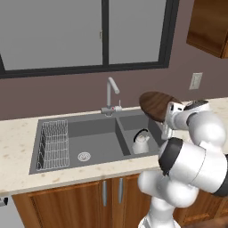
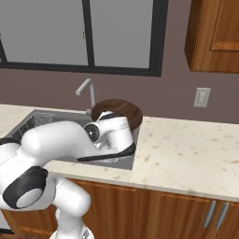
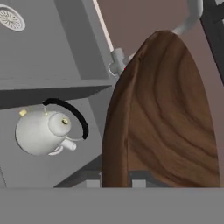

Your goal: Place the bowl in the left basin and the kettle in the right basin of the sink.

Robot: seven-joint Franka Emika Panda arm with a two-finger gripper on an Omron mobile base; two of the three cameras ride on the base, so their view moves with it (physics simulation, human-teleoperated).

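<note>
The dark-brown wooden bowl (image 1: 155, 105) (image 2: 124, 110) (image 3: 168, 113) hangs tilted on edge in the air, above the right end of the dark-grey sink (image 1: 67, 124). My gripper (image 3: 116, 183) is shut on the bowl's rim, one finger on each side. Below it, the small white kettle (image 1: 141, 143) (image 3: 40, 131) with its dark arched handle stands upright in the right basin (image 1: 133, 123) (image 3: 19, 168). The wider left basin (image 1: 95, 142) (image 3: 48, 41) holds a wire rack (image 1: 53, 144) and shows its round drain (image 1: 84, 156) (image 3: 11, 18).
A silver curved faucet (image 1: 109, 95) (image 2: 87, 90) rises at the sink's back edge, close behind the bowl. Pale stone counter (image 2: 186, 149) runs to the right of the sink. A wall outlet (image 2: 201, 97) and a wooden upper cabinet (image 2: 214, 32) are at the right.
</note>
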